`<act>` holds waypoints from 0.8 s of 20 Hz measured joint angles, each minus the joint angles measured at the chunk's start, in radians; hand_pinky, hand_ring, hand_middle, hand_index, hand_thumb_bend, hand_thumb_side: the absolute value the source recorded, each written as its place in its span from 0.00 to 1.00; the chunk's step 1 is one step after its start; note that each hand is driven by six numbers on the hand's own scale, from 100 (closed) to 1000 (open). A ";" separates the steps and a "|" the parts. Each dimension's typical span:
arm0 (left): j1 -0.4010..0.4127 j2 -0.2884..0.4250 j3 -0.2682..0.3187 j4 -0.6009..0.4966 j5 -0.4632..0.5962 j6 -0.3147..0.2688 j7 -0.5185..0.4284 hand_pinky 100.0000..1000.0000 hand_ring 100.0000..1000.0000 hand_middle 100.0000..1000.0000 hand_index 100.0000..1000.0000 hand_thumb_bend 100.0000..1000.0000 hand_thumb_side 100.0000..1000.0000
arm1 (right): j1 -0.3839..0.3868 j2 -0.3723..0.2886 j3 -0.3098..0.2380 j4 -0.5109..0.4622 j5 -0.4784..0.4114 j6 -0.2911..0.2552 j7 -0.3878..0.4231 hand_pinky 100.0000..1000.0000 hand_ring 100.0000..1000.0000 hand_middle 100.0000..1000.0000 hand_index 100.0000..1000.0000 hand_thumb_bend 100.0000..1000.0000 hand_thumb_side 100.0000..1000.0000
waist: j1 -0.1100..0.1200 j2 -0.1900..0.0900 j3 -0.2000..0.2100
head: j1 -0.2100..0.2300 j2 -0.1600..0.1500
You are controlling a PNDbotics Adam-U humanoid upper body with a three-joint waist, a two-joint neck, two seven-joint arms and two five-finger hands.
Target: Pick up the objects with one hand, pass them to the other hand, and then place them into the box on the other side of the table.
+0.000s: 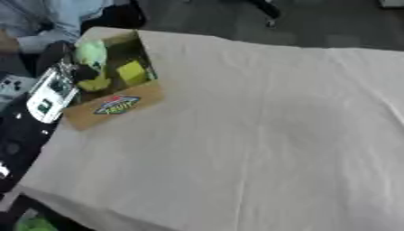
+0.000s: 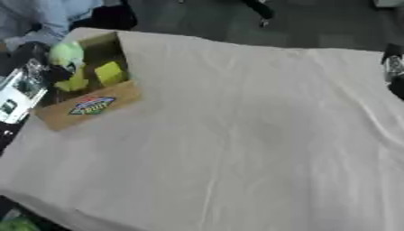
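A cardboard box [image 1: 118,104] with a coloured label on its front stands at the table's far left corner. Inside it lie a yellow block [image 1: 132,72] and a yellow-green piece [image 1: 94,84]. My left arm, silver and white, comes in from the left edge, and its dark hand [image 1: 81,72] sits over the box's left wall, holding a pale green object. A dark part of my right hand [image 2: 393,67] shows at the right edge, over the table's far right side.
A cream cloth [image 1: 260,135] covers the table, creased toward the right. A green object [image 1: 33,224] shows below the table's near left corner. Dark equipment stands left of the table [image 1: 16,149]. A person in a blue sleeve [image 1: 55,20] is behind the box.
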 measured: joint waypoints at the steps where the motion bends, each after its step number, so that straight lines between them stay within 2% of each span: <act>1: 0.000 0.000 0.002 -0.004 -0.006 -0.003 0.003 0.63 0.74 0.70 0.81 0.40 0.92 | 0.000 0.000 -0.003 0.000 0.000 -0.001 -0.002 0.64 0.61 0.62 0.69 0.27 0.21 | 0.000 0.000 0.001 | -0.003 0.000; 2: 0.001 0.000 0.005 -0.011 -0.009 -0.007 0.010 0.61 0.74 0.69 0.81 0.42 1.00 | 0.001 0.000 -0.006 0.000 0.000 -0.001 -0.004 0.64 0.61 0.62 0.69 0.27 0.21 | 0.000 0.000 0.002 | -0.008 0.000; 5: 0.014 0.000 0.022 -0.046 0.001 -0.026 0.046 0.58 0.72 0.65 0.79 0.28 1.00 | 0.009 0.000 -0.019 0.000 0.001 -0.003 -0.017 0.64 0.61 0.62 0.69 0.27 0.21 | 0.000 -0.004 0.006 | -0.032 0.006; 7: 0.028 0.000 0.036 -0.081 0.030 -0.038 0.077 0.56 0.71 0.64 0.78 0.25 1.00 | 0.017 0.000 -0.029 0.000 0.002 -0.004 -0.028 0.64 0.61 0.62 0.69 0.27 0.20 | -0.001 -0.011 0.008 | -0.049 0.011; 11: 0.054 0.001 0.055 -0.155 0.110 -0.056 0.156 0.50 0.68 0.61 0.76 0.11 0.94 | 0.028 0.000 -0.048 -0.001 0.004 -0.007 -0.049 0.64 0.61 0.62 0.69 0.26 0.20 | -0.006 -0.014 0.008 | -0.071 0.019; 14: 0.082 0.001 0.079 -0.235 0.187 -0.081 0.227 0.47 0.67 0.63 0.76 0.07 0.90 | 0.038 0.000 -0.067 -0.006 0.010 -0.010 -0.071 0.64 0.61 0.62 0.69 0.25 0.21 | -0.007 -0.016 0.010 | -0.085 0.026; 16: 0.107 0.001 0.097 -0.297 0.253 -0.114 0.275 0.47 0.71 0.65 0.78 0.09 0.89 | 0.048 -0.001 -0.085 -0.012 0.012 -0.008 -0.094 0.64 0.64 0.66 0.70 0.23 0.22 | -0.009 -0.019 0.010 | -0.097 0.027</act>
